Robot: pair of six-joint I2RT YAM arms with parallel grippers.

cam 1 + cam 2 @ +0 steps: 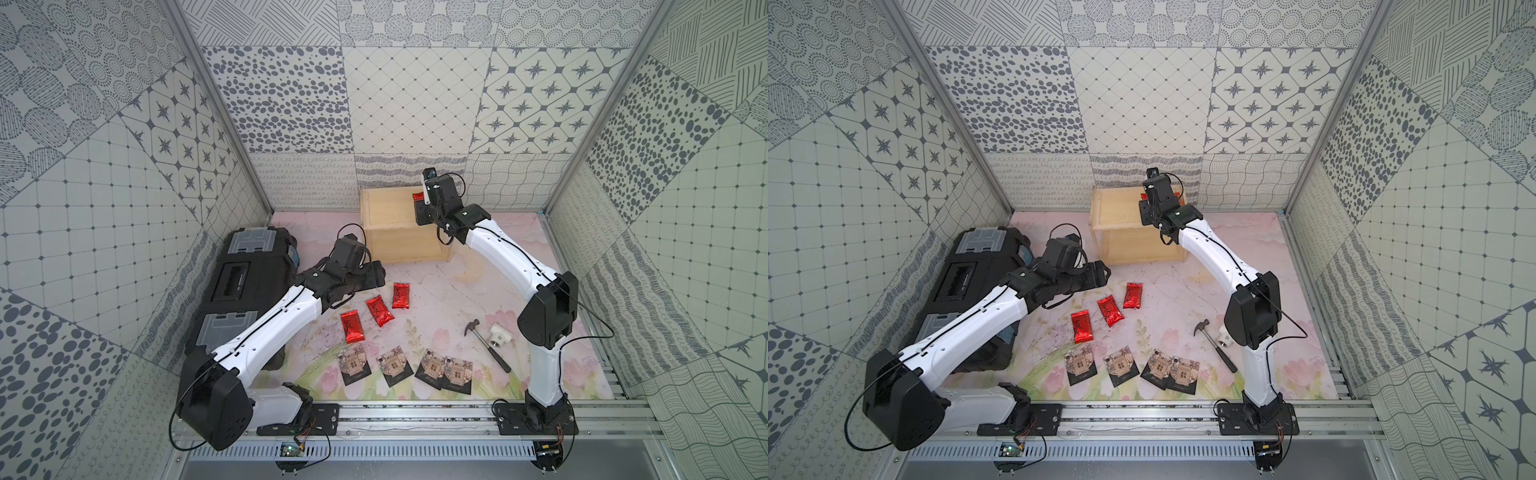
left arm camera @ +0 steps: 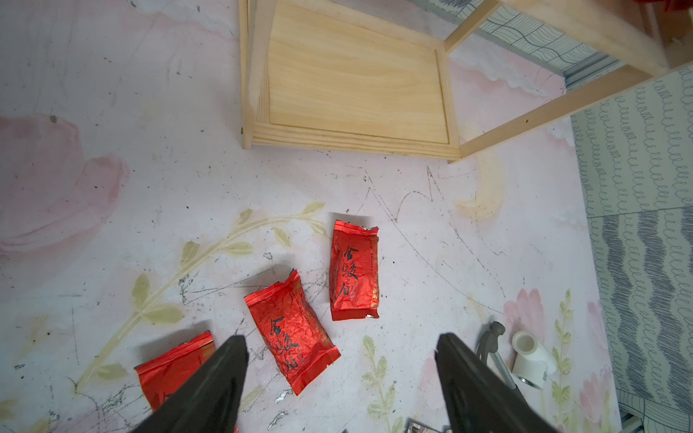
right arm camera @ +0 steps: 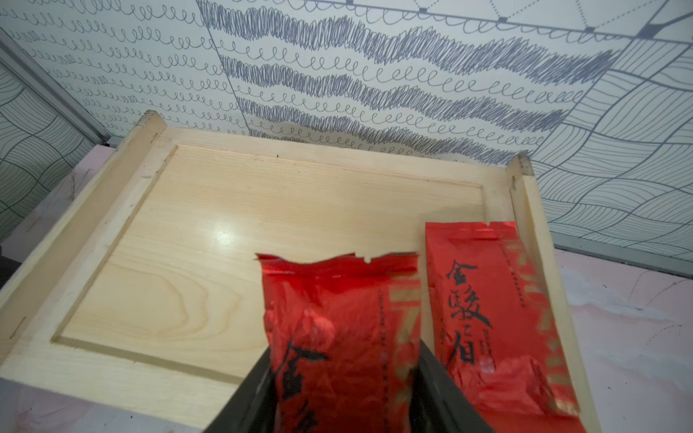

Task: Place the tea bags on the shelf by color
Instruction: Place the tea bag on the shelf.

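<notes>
Patterned grey-and-white walls [image 1: 415,104] box in a pink floral tabletop [image 1: 478,266]. The pale two-tier wooden shelf [image 1: 390,212] stands at the back. I have the right gripper [image 3: 343,360] over its top tier, jaws closed on a shiny red foil tea packet [image 3: 337,300]; whether that packet touches the board I cannot tell. A second red foil packet [image 3: 487,307] lies flat just beside it, along the tier's end rail. My left gripper [image 2: 341,339] hovers wide and empty above three red packets [image 1: 379,311] lying loose mid-table. Four flat dark square sachets [image 1: 392,365] sit in a row nearer the arm bases, the two nearest the right arm overlapping. Long black toolbox [image 1: 249,266] by the left arm.
</notes>
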